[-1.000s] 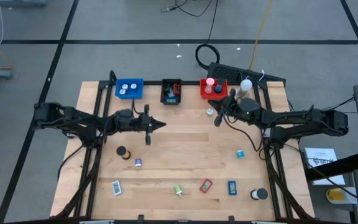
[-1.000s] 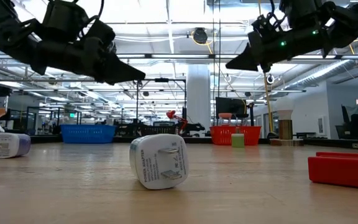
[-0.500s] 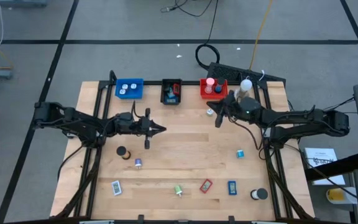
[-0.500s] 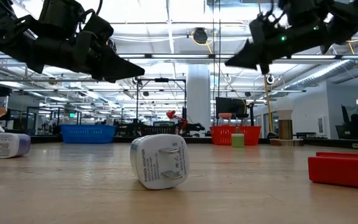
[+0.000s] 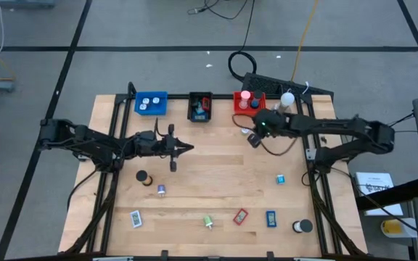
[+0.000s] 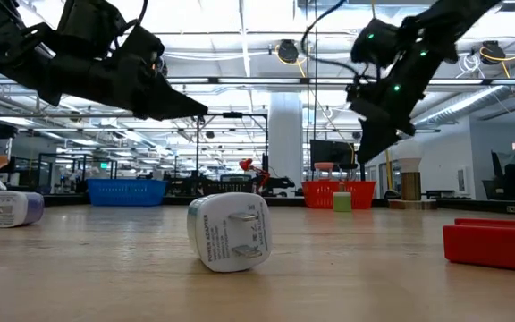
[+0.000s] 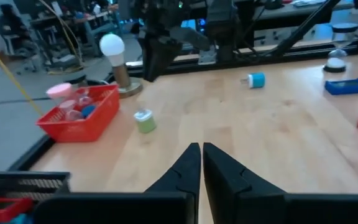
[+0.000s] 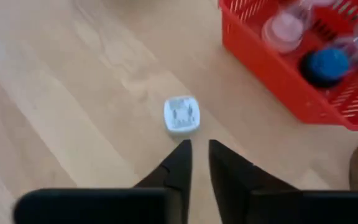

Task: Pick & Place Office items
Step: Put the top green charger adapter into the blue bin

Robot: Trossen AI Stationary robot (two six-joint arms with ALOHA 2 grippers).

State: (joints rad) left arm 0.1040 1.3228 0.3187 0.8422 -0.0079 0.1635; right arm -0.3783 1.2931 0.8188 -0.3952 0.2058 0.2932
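My right gripper (image 5: 251,139) hangs point-down, slightly open, just above a small white-and-green item (image 5: 245,130) that stands on the table before the red tray (image 5: 249,103). The right wrist view has that item (image 8: 181,114) just ahead of my fingertips, untouched. My left gripper (image 5: 187,148) is shut and hovers over the table's middle left, holding nothing. Other office items lie along the near half: a black cylinder (image 5: 142,176), a purple one (image 5: 161,190), a white plug (image 6: 231,231), a red rectangle (image 5: 240,216), a blue rectangle (image 5: 271,218) and a teal piece (image 5: 280,178).
Blue tray (image 5: 151,103), black tray (image 5: 200,107) and the red tray line the far edge, each with items inside. The white ball-topped stand (image 5: 287,98) rises right of the red tray, close behind my right arm. Bare wood lies between the two grippers.
My right arm has come down toward the table, and its gripper has tipped from a shallow slant to pointing steeply down over the small white-and-green item near the red tray. The items lie where they were.
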